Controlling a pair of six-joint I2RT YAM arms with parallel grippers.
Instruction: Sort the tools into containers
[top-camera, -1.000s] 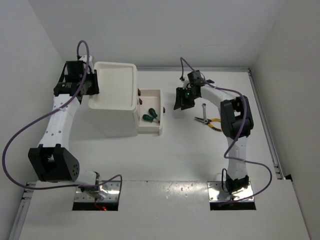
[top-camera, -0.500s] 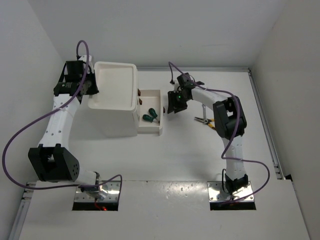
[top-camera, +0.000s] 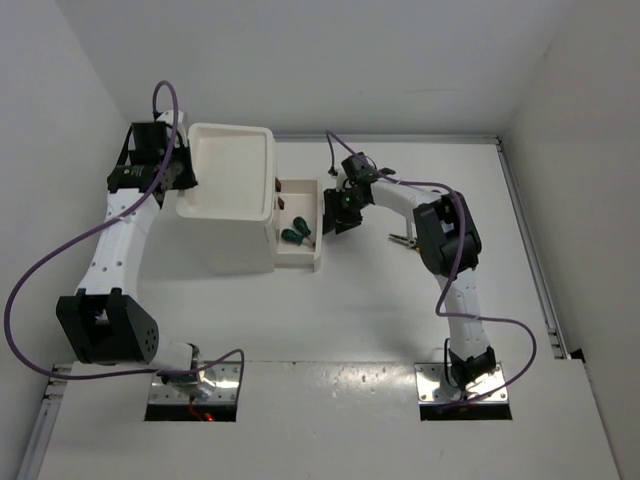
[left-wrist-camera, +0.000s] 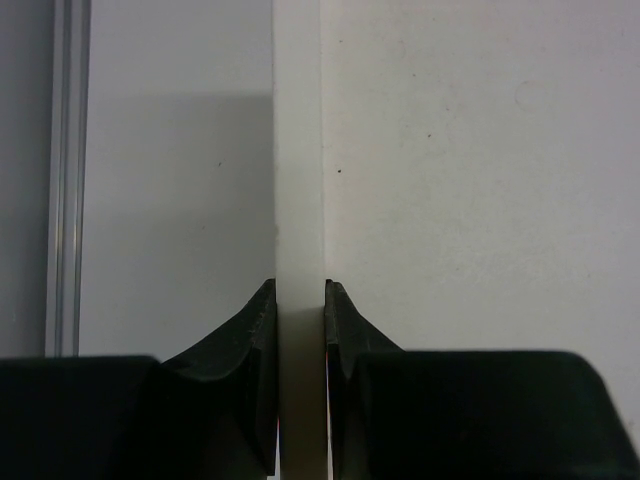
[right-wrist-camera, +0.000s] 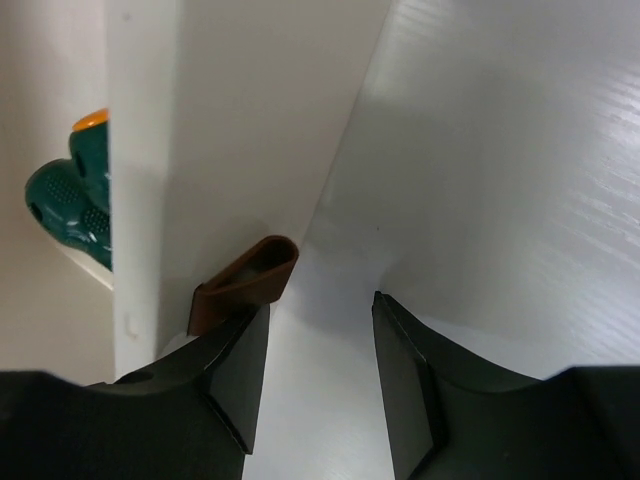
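Moved: right arm has swung left across the table since a second ago, and the right gripper now sits at the front of the open drawer.
Right gripper: fingers apart, nothing held. The brown knob lies against one fingertip, not in the gap.
Left gripper: clamped on a thin white rim of the drawer unit at its far left side, probably as a brace.
Drawer: pulled out to the right of the unit. Two green-handled screwdrivers lie inside it.
Pliers: on the table just right of the drawer, mostly hidden under the right forearm.
Step (judged): two tools are sorted. The gripper is already pushing the drawer shut.
Handling, drawer: light, smooth plastic that likely slides freely. The whole unit would skate without the brace.
Hold: pinch square across the knob. It is a small, flat-sided loop, so an off-centre grip may slip. To close the drawer, press flat on the panel instead.
Handling, pliers: stiff metal, probably the heaviest piece. Best taken across both handles near the pivot.
Risk: the finger may ride over the knob, or the forearm may sweep the pliers.
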